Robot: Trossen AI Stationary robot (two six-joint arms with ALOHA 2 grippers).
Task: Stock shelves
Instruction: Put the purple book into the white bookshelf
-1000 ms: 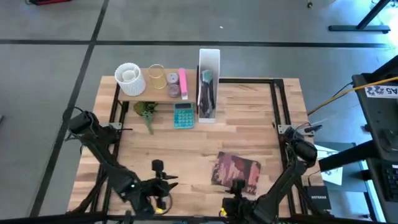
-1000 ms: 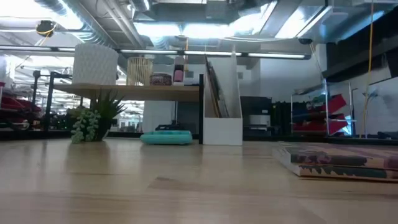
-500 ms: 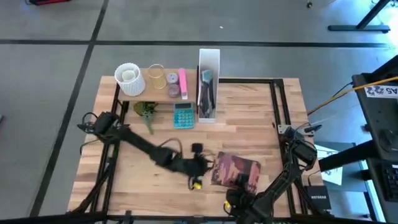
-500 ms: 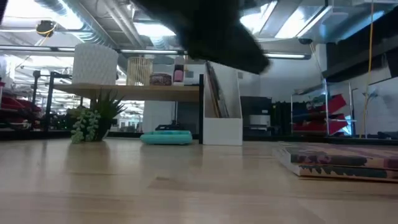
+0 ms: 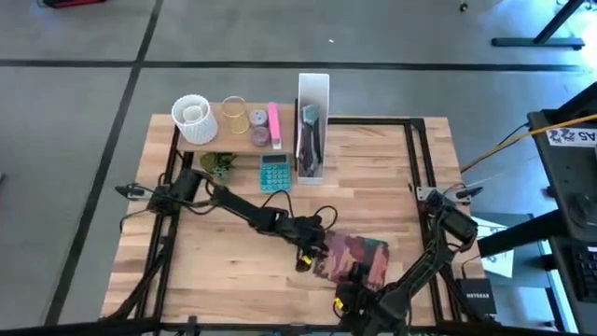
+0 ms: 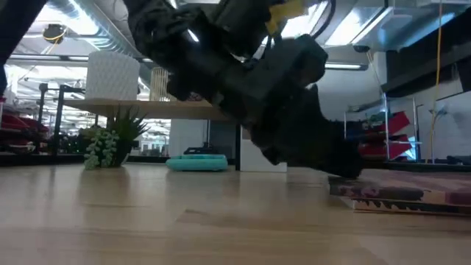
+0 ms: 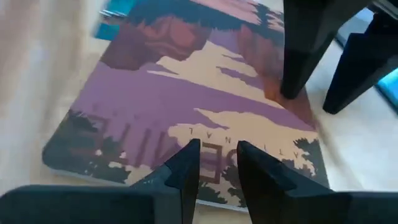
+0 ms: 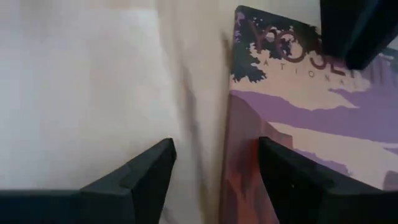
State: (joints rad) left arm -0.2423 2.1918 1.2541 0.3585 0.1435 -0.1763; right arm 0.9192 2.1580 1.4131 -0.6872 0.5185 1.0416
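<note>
A book [image 5: 359, 254] with a purple and red landscape cover lies flat on the tabletop, right of the middle. My left gripper [image 7: 217, 163] is low over the cover near the book's left edge [image 6: 346, 184], its fingers a narrow gap apart. My right gripper [image 8: 214, 177] is open at the book's near edge, one finger over the cover and one over bare wood. The small shelf [image 5: 233, 138] at the far left carries a white vase [image 5: 194, 117], a glass jar [image 5: 234, 114] and pink items [image 5: 273, 121]. The white file box [image 5: 313, 126] stands upright beside it. My left gripper comes down slanting from the table's left, its fingertips [image 7: 189, 158] just over the cover near the printed title [image 7: 205, 134]; I cannot tell whether they touch. My right gripper straddles the book's edge [image 8: 229, 155]; contact cannot be told either.
A small green plant [image 5: 217, 166] and a teal calculator [image 5: 275, 173] sit on the table in front of the shelf. Black rails [image 5: 418, 154] run along the table's sides. Bare wood lies in the near left part [image 5: 215, 271].
My left arm has swung from the near left corner toward the table's right and far side, then come down to the book's left edge. My right gripper has moved a little toward the far side and right, and the book has barely moved.
</note>
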